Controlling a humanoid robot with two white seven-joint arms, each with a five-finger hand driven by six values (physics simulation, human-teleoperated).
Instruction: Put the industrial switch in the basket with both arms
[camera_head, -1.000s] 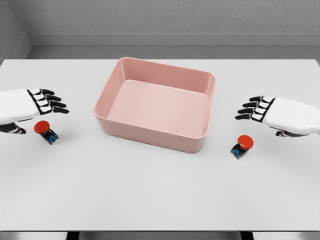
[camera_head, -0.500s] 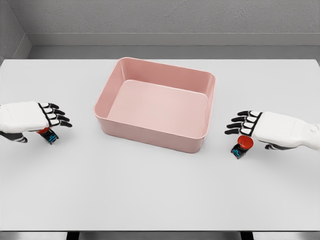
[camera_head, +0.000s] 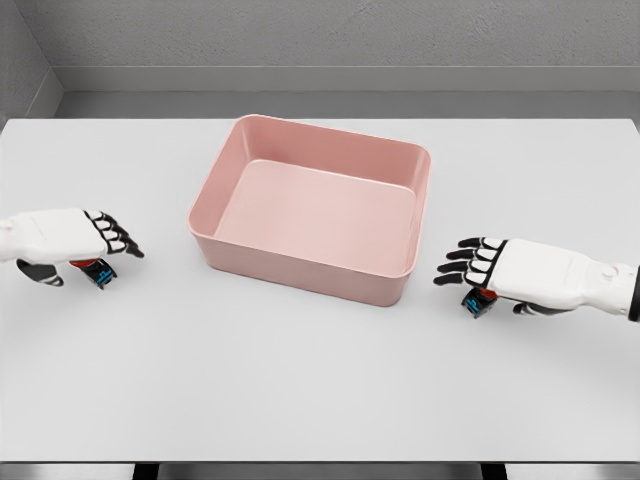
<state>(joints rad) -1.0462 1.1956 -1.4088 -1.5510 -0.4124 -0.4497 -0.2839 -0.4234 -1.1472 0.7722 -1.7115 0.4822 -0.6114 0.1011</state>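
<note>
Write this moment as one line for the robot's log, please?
left hand open over left switch | right hand open over right switch | pink basket holds nothing | no grasp yet

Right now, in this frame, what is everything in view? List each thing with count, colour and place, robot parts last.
basket: one, pink, rectangular, nothing in it, centre of the table.
left switch: one, red button on a dark base with blue marks, at the table's left edge, mostly hidden under the left hand.
right switch: one, only the dark and blue base shows, right of the basket, under the right hand.
table: one, white, fills most of the view.
back wall: grey, behind the table.
left hand: white with black fingers, over the left switch.
right hand: white with black fingers, over the right switch.
</note>
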